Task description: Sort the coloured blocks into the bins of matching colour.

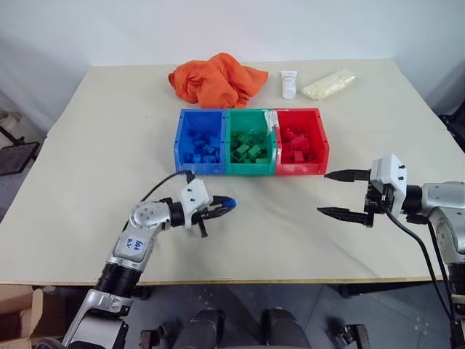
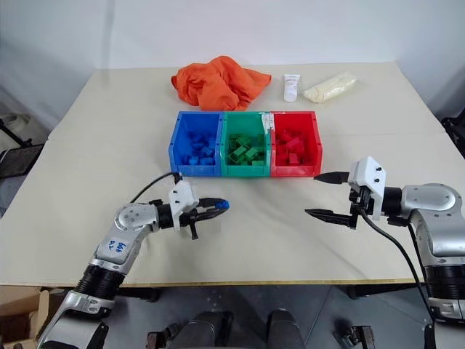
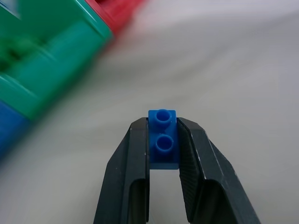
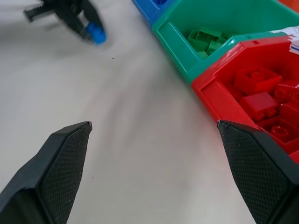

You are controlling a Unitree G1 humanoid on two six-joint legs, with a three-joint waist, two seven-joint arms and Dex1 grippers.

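Care matters: our left claw [image 1: 220, 209] pinches a blue block [image 3: 162, 140]; we should carry it squarely over the blue bin [image 1: 183, 138], right claw [image 1: 344, 193] wide open.

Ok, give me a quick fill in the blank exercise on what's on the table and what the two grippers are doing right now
1. The left gripper is shut on a small ____ block.
2. The right gripper is ____ and holds nothing.
3. The green bin sits between the blue bin and the ____ bin.
4. Behind the bins lies a crumpled ____ cloth.

Missing words: blue; open; red; orange
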